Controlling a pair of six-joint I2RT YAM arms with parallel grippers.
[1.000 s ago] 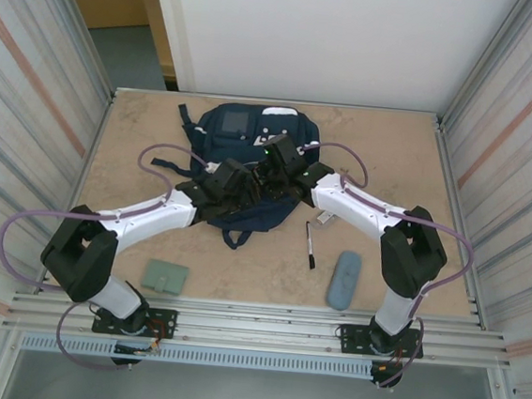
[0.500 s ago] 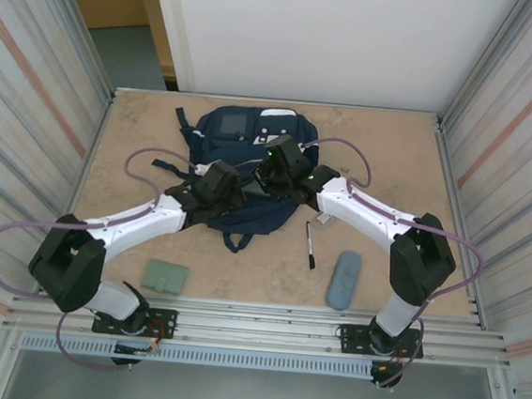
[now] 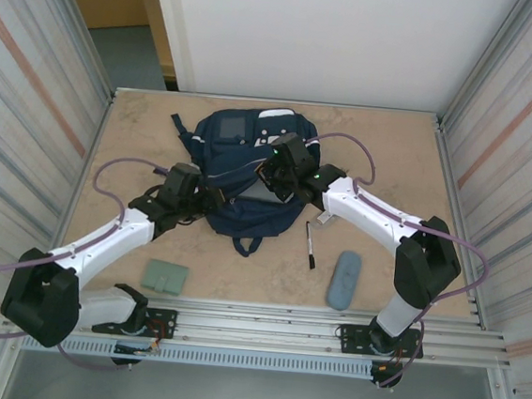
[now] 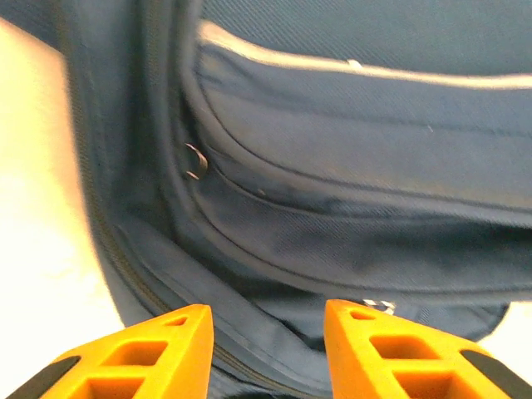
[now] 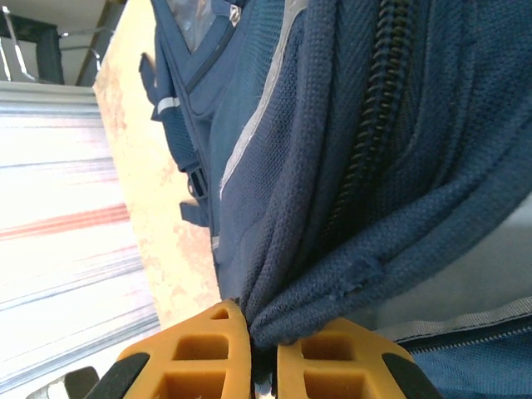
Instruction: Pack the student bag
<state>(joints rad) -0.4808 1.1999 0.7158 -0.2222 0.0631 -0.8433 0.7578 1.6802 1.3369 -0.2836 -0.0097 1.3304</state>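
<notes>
The student bag (image 3: 248, 141) is a navy backpack lying flat at the back middle of the table. My right gripper (image 3: 274, 169) is over its middle, shut on a fold of navy fabric beside the zipper (image 5: 374, 125); its orange fingertips (image 5: 208, 349) pinch that fold and hold the edge up. A grey lining (image 3: 269, 190) shows under the lifted edge. My left gripper (image 3: 211, 198) sits at the bag's left side, open. In the left wrist view its orange fingers (image 4: 166, 349) stand apart over the bag's seams (image 4: 332, 249), with nothing between them.
A black pen (image 3: 310, 244) lies right of the bag, with a small white item (image 3: 325, 220) beside it. A grey-blue pencil case (image 3: 343, 280) lies near the front right, a green wallet (image 3: 165, 277) near the front left. Striped walls close both sides.
My left arm has drawn back leftward from the bag's middle to its left edge. The right gripper has kept its hold and the bag's opening has spread wider.
</notes>
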